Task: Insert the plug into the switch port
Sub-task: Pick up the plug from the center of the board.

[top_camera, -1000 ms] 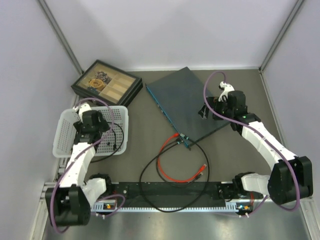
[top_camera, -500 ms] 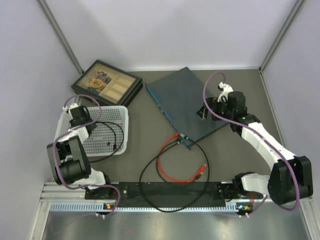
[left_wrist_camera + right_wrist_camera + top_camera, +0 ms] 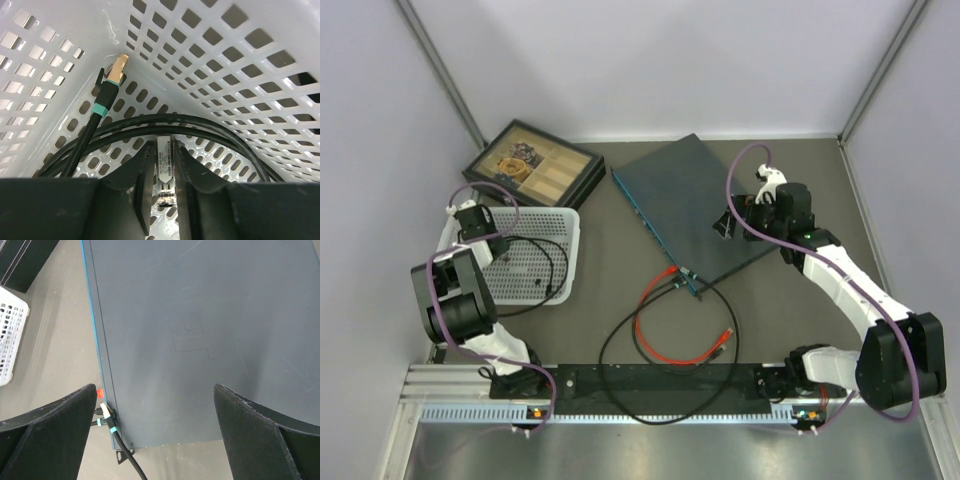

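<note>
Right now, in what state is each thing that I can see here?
switch: flat, red and black cables plugged into its blue edge
plug: unplugged, lying in the white basket
left end effector: inside the basket, nearly shut over a white label
right end effector: open, above the switch
red cable: looped on the table

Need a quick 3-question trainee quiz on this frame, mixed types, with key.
1. True or false: the right gripper grips a plug over the switch.
2. Where does the free teal-banded plug lie? A) in the white basket B) on the switch C) in the right gripper's jaws
3. Fill in: besides black cables, a ___ cable runs to the switch's teal edge.
Key: 1 false, its jaws stand wide open and empty. 2 A. 3 red, the red cable.
</note>
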You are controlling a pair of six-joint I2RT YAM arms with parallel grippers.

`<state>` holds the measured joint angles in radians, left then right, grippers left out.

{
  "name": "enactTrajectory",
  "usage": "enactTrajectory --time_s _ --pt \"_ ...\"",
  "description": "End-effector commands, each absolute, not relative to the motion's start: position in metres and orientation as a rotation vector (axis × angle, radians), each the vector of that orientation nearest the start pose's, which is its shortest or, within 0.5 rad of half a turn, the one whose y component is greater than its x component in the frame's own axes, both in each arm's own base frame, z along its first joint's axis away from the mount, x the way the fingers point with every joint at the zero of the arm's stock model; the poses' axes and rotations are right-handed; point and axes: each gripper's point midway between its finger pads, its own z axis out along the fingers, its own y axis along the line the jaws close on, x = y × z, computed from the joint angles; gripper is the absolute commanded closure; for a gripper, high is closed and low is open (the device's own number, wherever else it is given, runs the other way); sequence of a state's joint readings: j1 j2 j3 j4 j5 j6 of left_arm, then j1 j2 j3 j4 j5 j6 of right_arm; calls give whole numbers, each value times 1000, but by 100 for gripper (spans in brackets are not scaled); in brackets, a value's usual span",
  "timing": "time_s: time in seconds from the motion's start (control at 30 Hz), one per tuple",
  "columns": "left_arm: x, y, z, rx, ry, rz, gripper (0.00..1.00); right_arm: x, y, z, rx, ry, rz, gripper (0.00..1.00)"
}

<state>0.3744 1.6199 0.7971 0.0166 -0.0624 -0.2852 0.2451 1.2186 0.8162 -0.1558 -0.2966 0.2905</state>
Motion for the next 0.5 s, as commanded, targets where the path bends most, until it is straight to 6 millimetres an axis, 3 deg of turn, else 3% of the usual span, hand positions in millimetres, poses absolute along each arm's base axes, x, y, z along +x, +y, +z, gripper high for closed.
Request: enactTrajectory --time_s 0.0,0.07,0.13,0.23,0.3,0.47 --pt "357 130 20 -798 2297 45 75 336 150 178 -154 2084 627 1" --pt "356 123 15 -800 2326 -1 77 336 150 179 -156 2081 626 1" --pt "354 120 14 -808 2347 -19 87 336 150 181 -155 2078 625 1" --pt "353 118 23 -816 2337 -21 93 336 149 183 -155 2071 619 1" --pt "355 119 40 -818 2294 -19 100 335 149 184 -157 2068 623 1" --pt "355 112 95 -800 2172 -26 100 334 151 189 -160 2054 638 1"
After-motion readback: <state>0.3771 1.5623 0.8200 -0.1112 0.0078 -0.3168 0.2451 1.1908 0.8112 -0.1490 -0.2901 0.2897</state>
